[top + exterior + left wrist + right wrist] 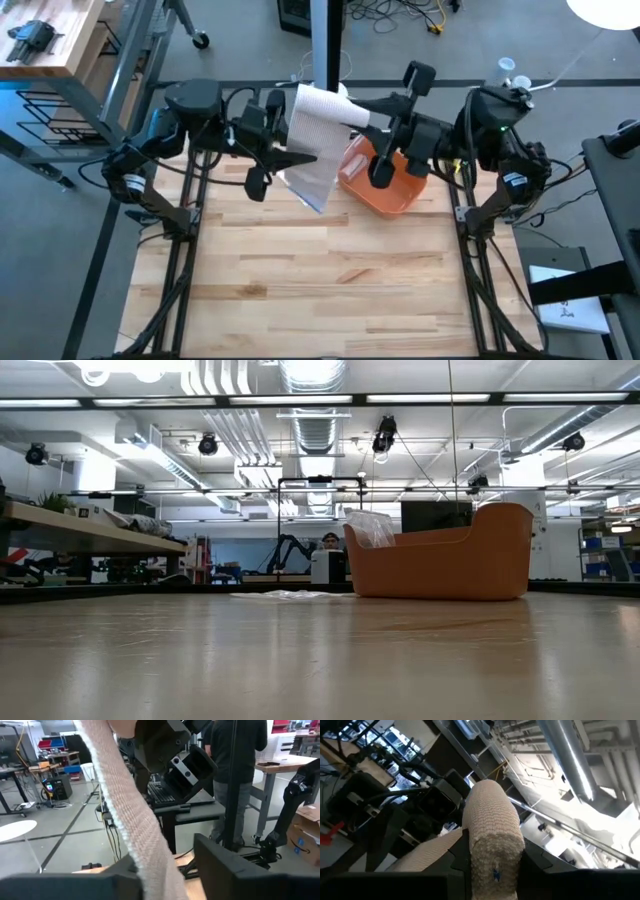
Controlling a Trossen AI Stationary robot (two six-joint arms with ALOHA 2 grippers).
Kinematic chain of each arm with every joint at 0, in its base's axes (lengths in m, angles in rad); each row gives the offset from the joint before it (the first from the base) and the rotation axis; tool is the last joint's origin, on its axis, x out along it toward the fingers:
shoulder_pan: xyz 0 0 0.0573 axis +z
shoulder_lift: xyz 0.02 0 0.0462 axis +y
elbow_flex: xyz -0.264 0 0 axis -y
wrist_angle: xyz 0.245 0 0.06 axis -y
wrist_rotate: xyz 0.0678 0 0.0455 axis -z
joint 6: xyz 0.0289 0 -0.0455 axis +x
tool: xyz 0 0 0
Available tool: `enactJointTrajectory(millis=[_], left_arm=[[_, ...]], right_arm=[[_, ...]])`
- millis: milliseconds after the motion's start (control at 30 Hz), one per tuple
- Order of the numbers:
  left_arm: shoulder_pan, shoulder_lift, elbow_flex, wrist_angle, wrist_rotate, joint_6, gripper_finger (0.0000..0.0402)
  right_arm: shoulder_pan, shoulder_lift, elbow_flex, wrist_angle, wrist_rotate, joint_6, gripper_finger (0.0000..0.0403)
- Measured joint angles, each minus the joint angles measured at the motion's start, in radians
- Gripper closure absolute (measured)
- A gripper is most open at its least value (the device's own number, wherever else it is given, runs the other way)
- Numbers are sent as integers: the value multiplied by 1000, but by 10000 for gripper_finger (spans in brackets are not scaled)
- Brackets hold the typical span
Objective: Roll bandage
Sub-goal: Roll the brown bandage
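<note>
**Beige bandage partly wound, a long tail left to roll**

Beige woven elastic bandage (318, 128) hangs in the air between both arms, above the far edge of the pale wooden table (320, 290). The right end effector (492, 865) is clenched on the wound roll, already thick. The left end effector (165, 870) straddles the loose strip; whether it pinches it I cannot tell. Judging by the hanging tail, much remains unrolled. Count: one bandage, one orange plastic tub (385, 185), two arms.
</note>
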Motion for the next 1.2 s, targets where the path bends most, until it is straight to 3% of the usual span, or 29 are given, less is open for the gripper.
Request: enactJointTrajectory(millis=[333,533,867,1200], left_arm=[[0,-43,21,20,-20,5,170],[1,-44,80,46,-87,9,119],[1,-43,84,91,-73,-144,99],[1,-5,76,139,75,-385,97]], right_arm=[[39,-2,0,4,-3,-209,317],[39,-2,0,-2,-3,-254,317],[39,3,-2,-52,-11,-381,317],[39,26,-3,-63,-27,-458,316]])
